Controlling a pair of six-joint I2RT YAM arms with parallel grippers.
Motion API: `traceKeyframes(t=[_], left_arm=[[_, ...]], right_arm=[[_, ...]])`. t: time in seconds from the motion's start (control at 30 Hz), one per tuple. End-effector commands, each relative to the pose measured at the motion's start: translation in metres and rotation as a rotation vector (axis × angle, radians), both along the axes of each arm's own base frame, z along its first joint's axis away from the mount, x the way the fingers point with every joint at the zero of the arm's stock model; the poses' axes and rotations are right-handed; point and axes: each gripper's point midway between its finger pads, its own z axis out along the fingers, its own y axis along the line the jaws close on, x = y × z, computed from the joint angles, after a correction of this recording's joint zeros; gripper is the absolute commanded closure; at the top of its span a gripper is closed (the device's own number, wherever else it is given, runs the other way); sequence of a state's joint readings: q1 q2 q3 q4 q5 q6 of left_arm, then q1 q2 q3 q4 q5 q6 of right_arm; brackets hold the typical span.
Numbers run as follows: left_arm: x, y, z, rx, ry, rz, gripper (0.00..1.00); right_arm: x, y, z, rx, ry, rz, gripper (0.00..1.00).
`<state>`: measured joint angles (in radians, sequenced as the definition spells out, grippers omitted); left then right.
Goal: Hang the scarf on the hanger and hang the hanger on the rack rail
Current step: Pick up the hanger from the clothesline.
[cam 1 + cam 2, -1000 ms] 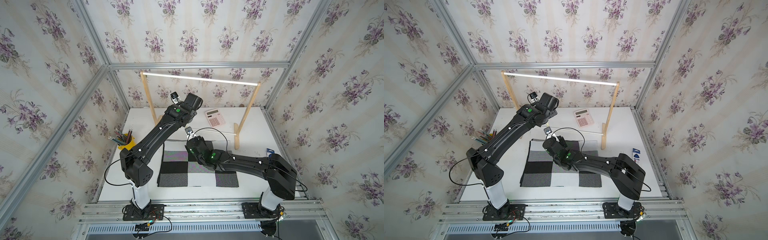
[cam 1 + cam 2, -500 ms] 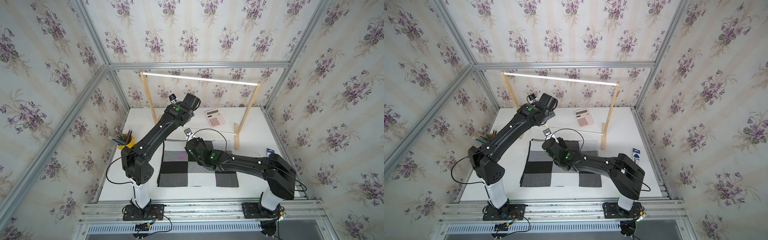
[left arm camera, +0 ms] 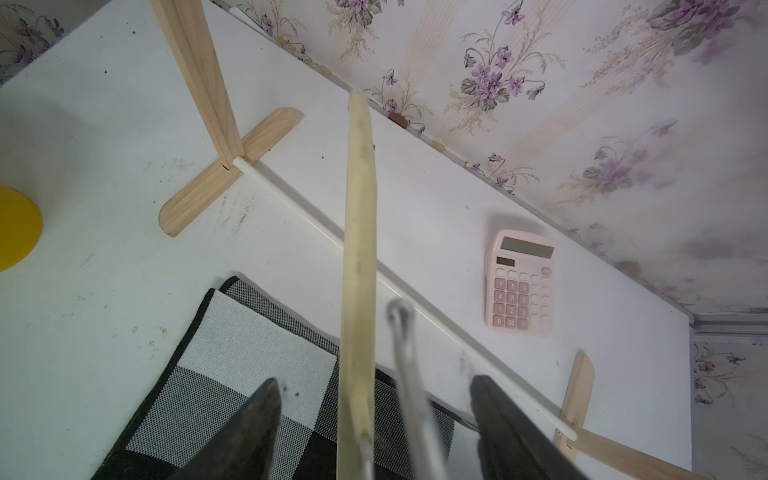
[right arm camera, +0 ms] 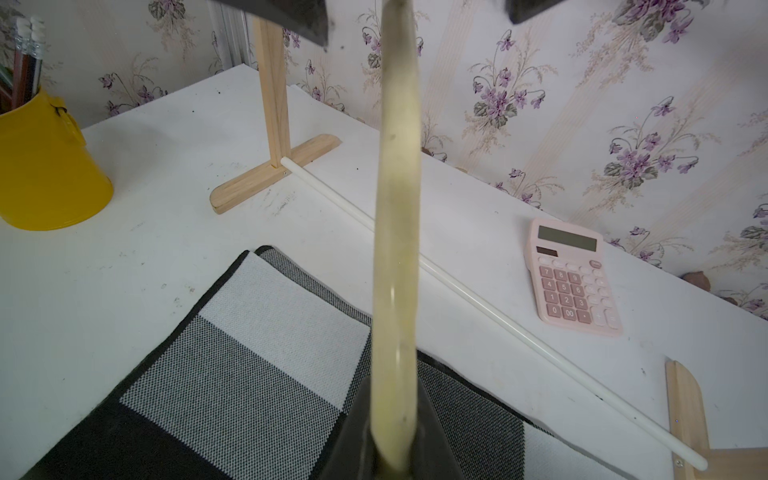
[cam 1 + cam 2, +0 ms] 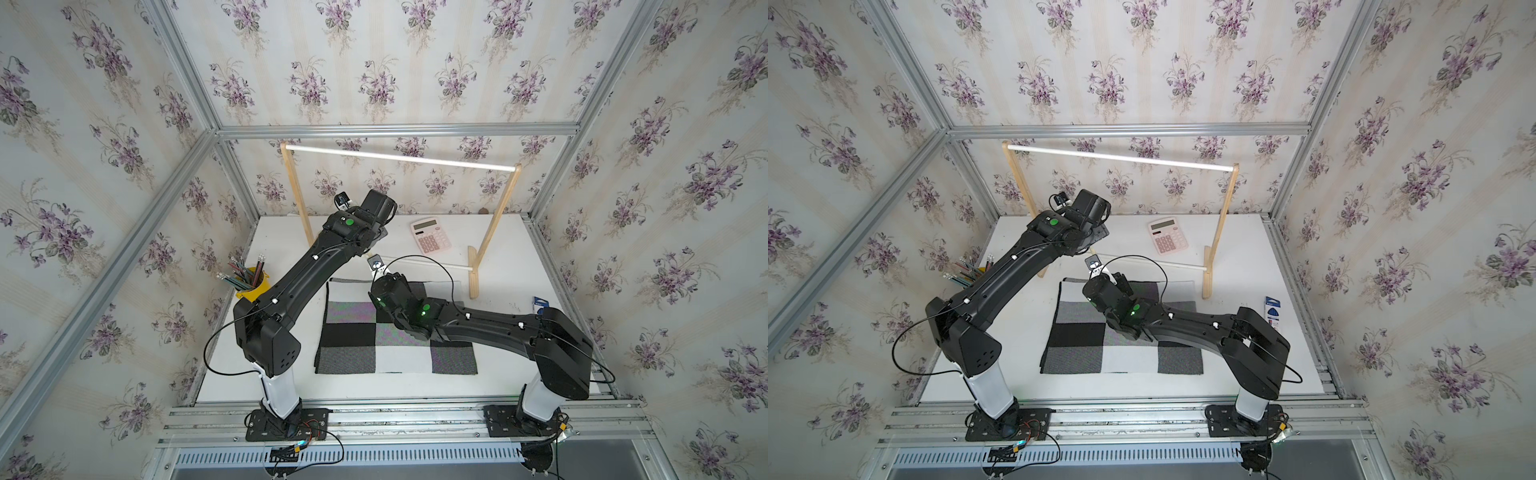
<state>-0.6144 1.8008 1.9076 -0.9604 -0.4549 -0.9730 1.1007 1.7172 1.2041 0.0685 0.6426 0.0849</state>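
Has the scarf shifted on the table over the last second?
No. In both top views the scarf lies flat where it was, and its far corner sits as close to the rack's foot as before.

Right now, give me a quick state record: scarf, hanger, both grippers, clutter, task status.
scarf: flat on the table, not held
hanger: in the air over the scarf, no cloth on it
right gripper: shut on the hanger
left gripper: open, jaws straddling the hanger and its hook
clutter: calculator, pencil cup, rack
task: not done
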Motion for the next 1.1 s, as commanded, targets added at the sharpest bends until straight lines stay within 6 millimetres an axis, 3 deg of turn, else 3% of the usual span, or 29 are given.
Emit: traceKeyframes(t=[0.0,0.3,0.67,0.9,1.07], left_arm=[[-0.002,0.003,0.0,0.004,0.0,-0.002,0.23],[0.005,0.002,0.002,-0.017,-0.033,0.021,0.26],[0.009,0.001,-0.002,-0.016,-0.035,0.027,0.44],[0.01,0.005,0.0,0.018,-0.041,0.035,0.6],[0.015,0.002,-0.009,0.029,-0.015,0.024,0.85]], right_arm=[[0.004,0.005,0.031,0.098,-0.064,-0.022,1.0],[-0.005,0.008,0.036,0.101,-0.065,0.001,1.0],[-0.009,0.009,0.037,0.107,-0.059,0.013,1.0],[-0.011,0.008,0.038,0.112,-0.057,0.015,1.0],[-0.011,0.006,0.041,0.116,-0.06,0.016,1.0]])
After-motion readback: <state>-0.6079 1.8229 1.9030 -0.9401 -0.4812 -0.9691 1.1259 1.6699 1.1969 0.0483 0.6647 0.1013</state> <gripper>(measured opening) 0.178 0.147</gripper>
